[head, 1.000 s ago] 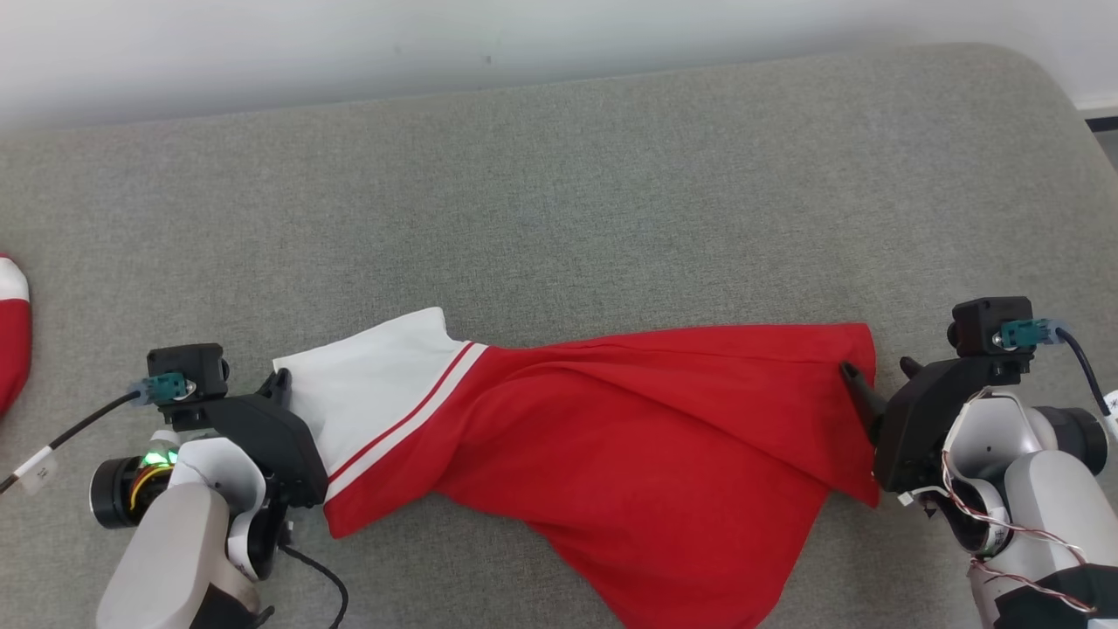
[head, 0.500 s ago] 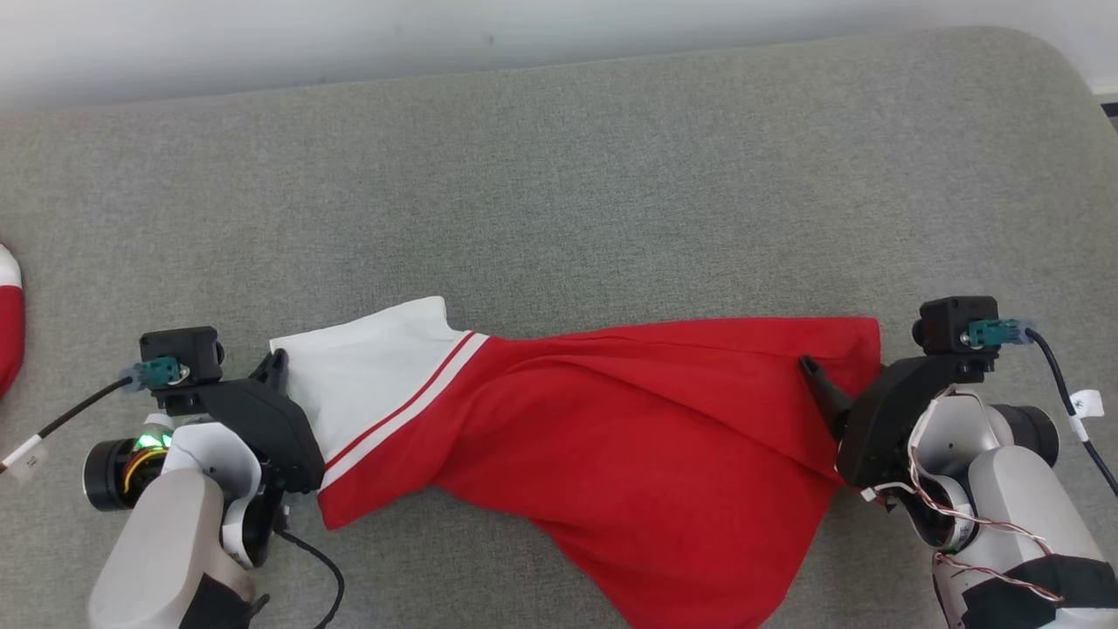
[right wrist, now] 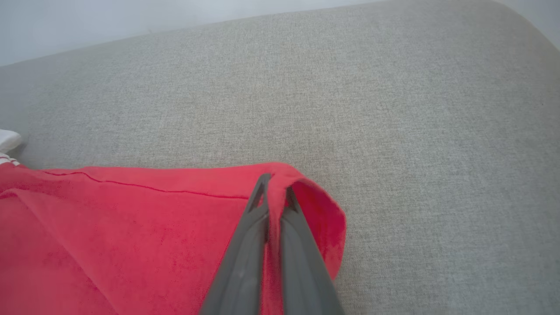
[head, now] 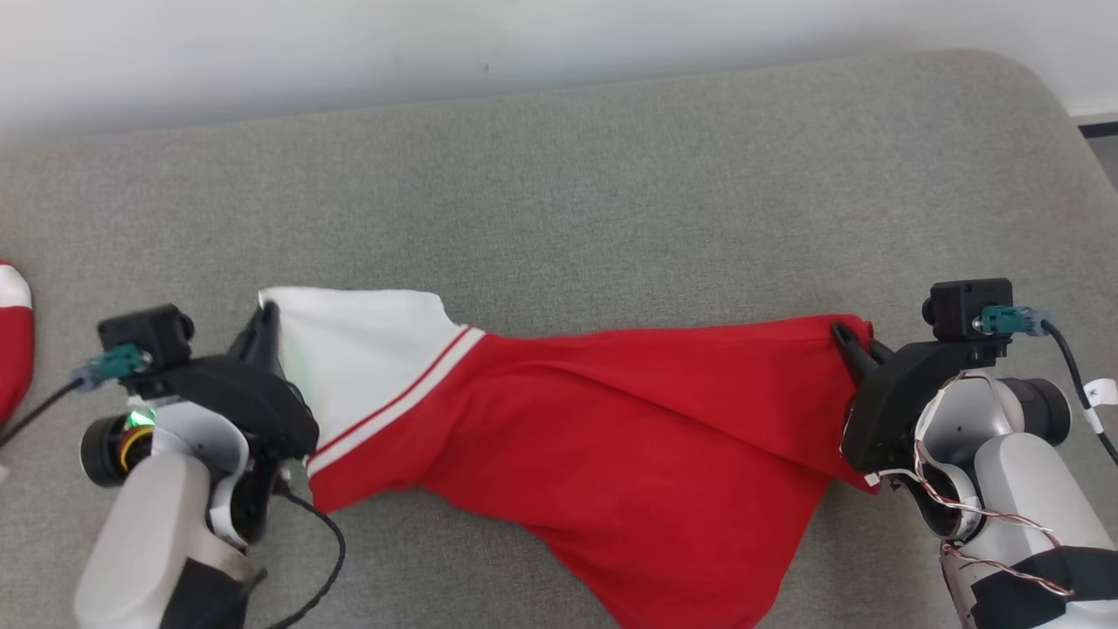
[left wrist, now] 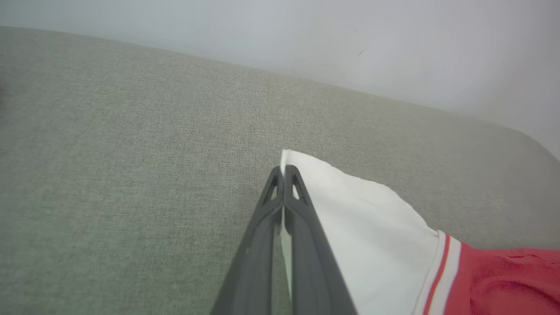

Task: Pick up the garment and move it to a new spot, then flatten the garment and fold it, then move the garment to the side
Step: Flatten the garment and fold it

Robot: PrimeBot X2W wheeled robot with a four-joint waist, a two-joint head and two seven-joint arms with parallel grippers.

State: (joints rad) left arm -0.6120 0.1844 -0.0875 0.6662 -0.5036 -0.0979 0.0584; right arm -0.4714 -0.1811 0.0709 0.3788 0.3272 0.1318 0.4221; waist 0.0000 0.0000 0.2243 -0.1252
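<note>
Grey cushion (head: 559, 175) carries the garment (head: 611, 437), left hand (head: 266, 313) and right hand (head: 845, 334) pinching opposite corners.

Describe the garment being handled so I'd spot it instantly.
On the grey cushion, look along the near edge. The garment spans from left gripper to right gripper: red with a white, striped end, unlike the red piece cut off at the far left.

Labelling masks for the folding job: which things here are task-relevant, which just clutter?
In the job: red-and-white garment; left gripper, shut on its white corner; right gripper, shut on its red corner.

Lying about: second red-and-white cloth at the left edge; grey upholstered surface underneath.
</note>
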